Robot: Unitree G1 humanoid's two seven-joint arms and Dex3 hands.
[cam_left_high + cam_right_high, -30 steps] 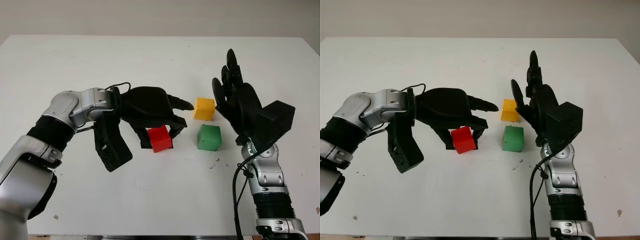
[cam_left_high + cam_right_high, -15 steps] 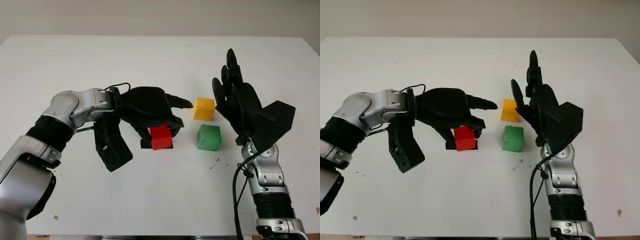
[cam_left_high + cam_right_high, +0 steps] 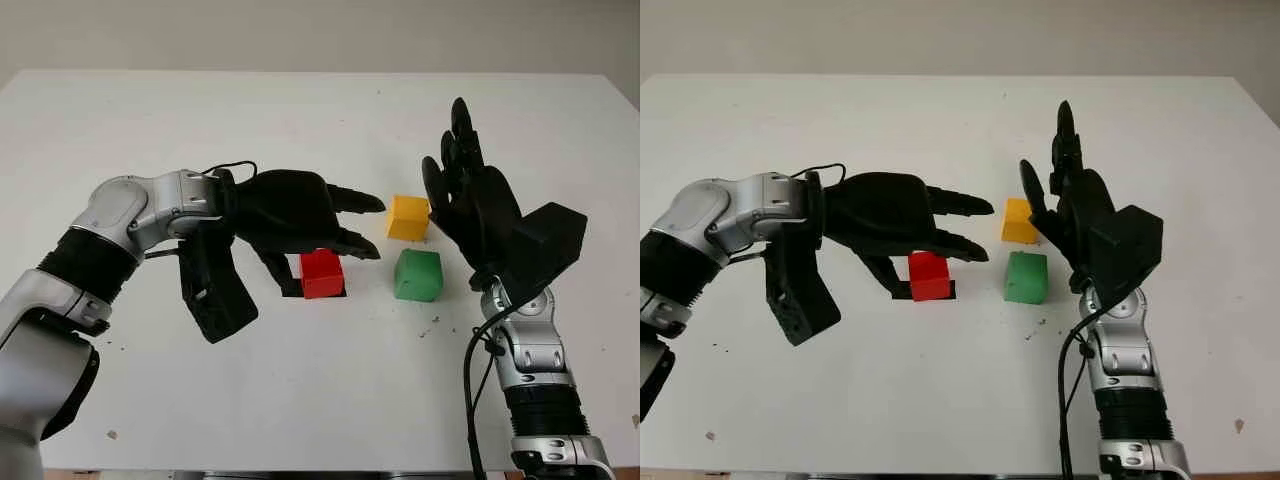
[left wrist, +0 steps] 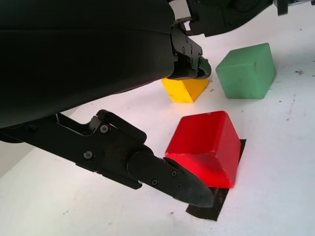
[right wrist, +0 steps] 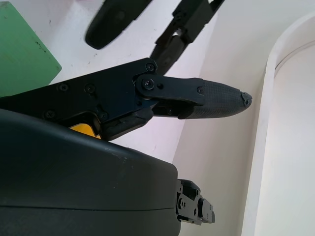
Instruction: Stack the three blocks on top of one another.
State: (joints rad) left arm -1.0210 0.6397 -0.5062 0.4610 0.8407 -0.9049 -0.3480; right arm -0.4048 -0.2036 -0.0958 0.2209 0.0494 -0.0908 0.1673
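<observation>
The white bench (image 3: 330,400) lay bare along its near edge, with both arms rising from that side. On the left, the left hand (image 3: 300,215) hung low over the red block (image 3: 322,274), which sat on a small patch of black tape (image 4: 216,199). From where I stood its fingers (image 3: 355,245) reached out above the block's top, open, and the thumb came down at the block's left face; in the left wrist view that thumb tip lay right against the red side, though I could not tell whether it pressed or only touched. Nothing was gripped.

Just to the right of the red block sat the green block (image 3: 418,275), apart from it with bare bench between. A little farther back stood the yellow block (image 3: 409,217), close behind the green one and slightly to its left, not touching it.

On the right, the right hand (image 3: 470,200) was held upright above the bench, palm toward the yellow and green blocks, its fingers (image 3: 462,125) open and pointing up and away, holding nothing. All three blocks were on the bench, none stacked.
</observation>
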